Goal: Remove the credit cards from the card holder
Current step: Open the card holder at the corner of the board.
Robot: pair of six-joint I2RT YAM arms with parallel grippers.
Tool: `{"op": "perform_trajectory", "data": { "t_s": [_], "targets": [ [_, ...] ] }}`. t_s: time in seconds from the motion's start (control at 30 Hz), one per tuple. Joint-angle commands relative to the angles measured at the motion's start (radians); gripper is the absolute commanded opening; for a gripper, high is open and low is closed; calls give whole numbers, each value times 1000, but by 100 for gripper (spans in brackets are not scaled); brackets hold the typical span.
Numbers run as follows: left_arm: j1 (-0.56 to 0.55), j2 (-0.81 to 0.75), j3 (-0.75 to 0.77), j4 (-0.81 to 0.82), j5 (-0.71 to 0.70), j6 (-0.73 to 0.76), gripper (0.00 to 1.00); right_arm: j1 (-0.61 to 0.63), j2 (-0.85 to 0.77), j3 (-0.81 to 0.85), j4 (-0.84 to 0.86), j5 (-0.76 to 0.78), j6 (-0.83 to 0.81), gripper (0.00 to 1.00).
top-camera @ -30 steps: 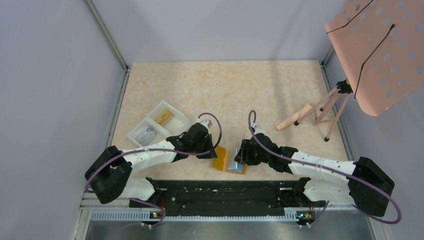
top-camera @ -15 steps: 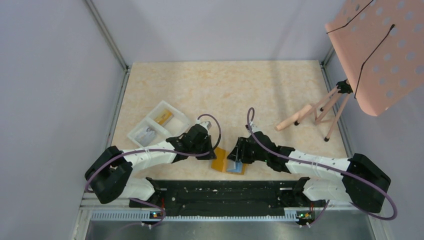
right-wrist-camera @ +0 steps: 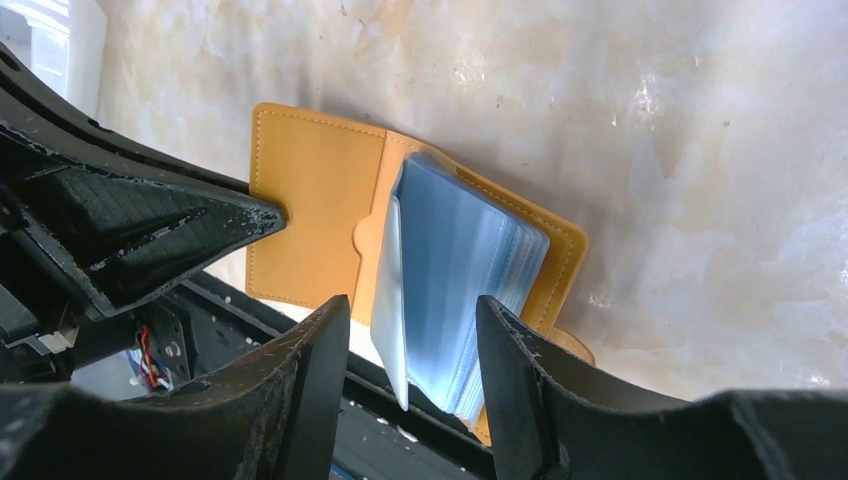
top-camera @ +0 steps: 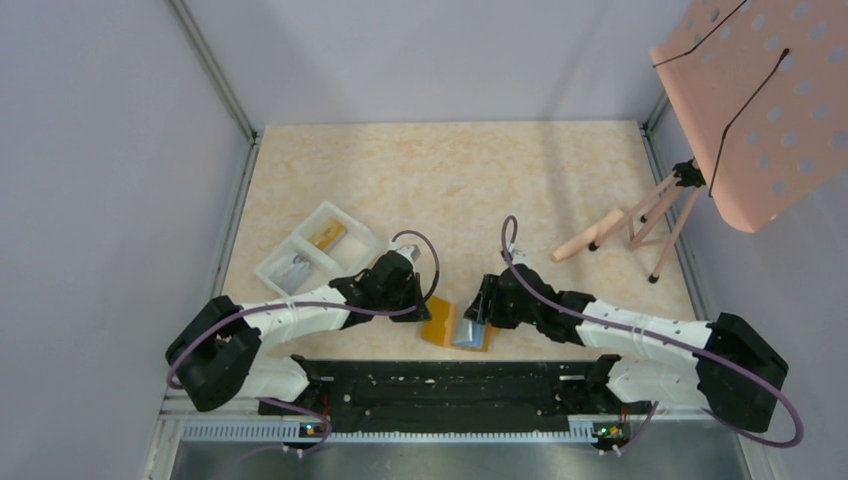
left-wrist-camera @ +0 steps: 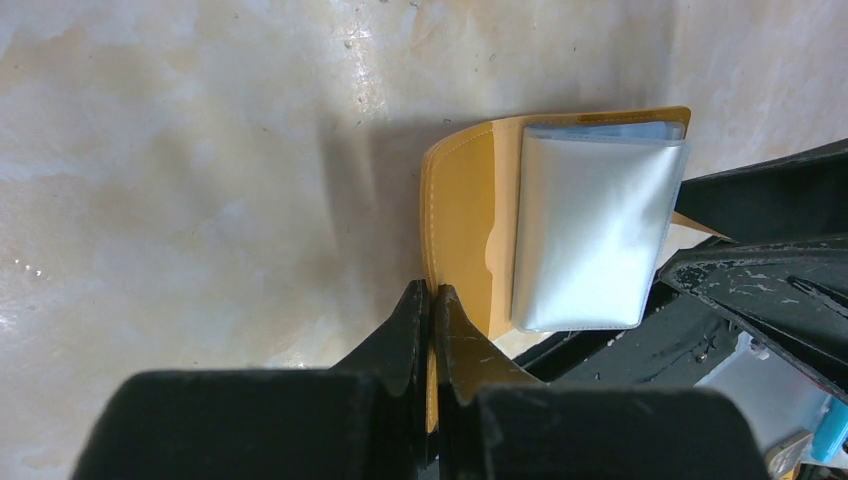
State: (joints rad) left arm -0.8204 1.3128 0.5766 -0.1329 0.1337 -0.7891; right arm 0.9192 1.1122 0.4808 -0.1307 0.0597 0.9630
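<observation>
The tan-orange card holder (top-camera: pixel 438 322) lies open at the table's near edge, also in the left wrist view (left-wrist-camera: pixel 465 215) and the right wrist view (right-wrist-camera: pixel 310 215). A light blue stack of cards in clear sleeves (right-wrist-camera: pixel 460 265) stands up from its right half; it looks whitish-silver in the left wrist view (left-wrist-camera: pixel 590 235). My left gripper (left-wrist-camera: pixel 432 295) is shut on the holder's left flap edge. My right gripper (right-wrist-camera: pixel 412 308) is open, its fingers on either side of the blue stack without pinching it.
A white two-compartment tray (top-camera: pixel 312 248) with small items sits left of the arms. A pink perforated board on a wooden tripod (top-camera: pixel 640 220) stands at the right. The black rail (top-camera: pixel 450 385) runs just in front of the holder's near edge.
The right gripper moved in to the left over the holder and then back a little to the right. The blue stack now stands more upright. The left gripper shifted slightly left, still clamped.
</observation>
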Motion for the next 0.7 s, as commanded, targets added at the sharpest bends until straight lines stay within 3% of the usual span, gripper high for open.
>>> {"op": "perform_trajectory", "data": {
  "t_s": [0.0,0.3,0.67],
  "targets": [
    [-5,-26,-14,18,-11,-8,0,-10,16,-3,42,-4,24,50],
    [-5,-27,-17,19,-8,-13,0,-9,81,23,51,-1,26,48],
    [-5,-33,-17,15,-14,-14,0,4,1,39,-58,56,33,50]
  ]
}}
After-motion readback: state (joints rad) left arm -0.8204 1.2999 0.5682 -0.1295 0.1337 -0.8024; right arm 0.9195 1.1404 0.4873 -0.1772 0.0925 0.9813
